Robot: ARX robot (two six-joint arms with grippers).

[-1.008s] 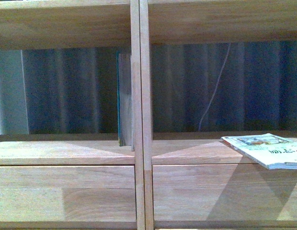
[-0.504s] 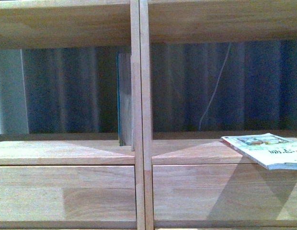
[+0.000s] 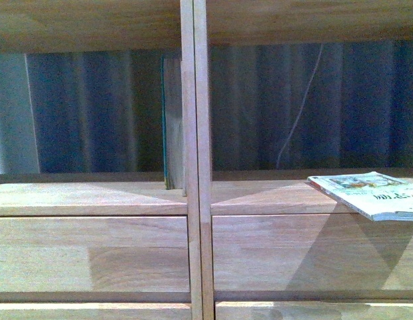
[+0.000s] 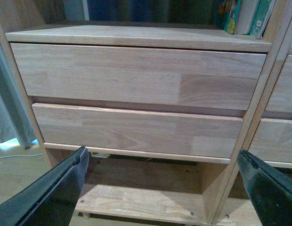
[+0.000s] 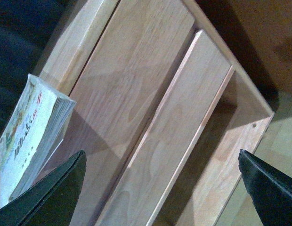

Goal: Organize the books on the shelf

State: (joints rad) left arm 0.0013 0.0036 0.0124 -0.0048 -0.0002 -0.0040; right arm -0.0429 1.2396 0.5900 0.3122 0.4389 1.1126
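Left gripper (image 4: pixel 162 153) is spread wide w/ nothing in it, facing the shelf (image 3: pixel 86 199) drawer fronts (image 4: pixel 136 75). Teal-edged book (image 3: pixel 170 120) stands upright in the left cubby, right against the center divider (image 3: pixel 195 133). Pale paperback (image 3: pixel 370 195) lies flat in the right cubby, poking past the front edge. Right gripper (image 5: pixel 161 153) is spread too, empty, w/ the paperback just beside one finger.

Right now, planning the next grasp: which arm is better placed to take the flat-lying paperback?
Right, probably. The paperback lies in the right cubby, near the open right end effector; the left end effector faces drawers.
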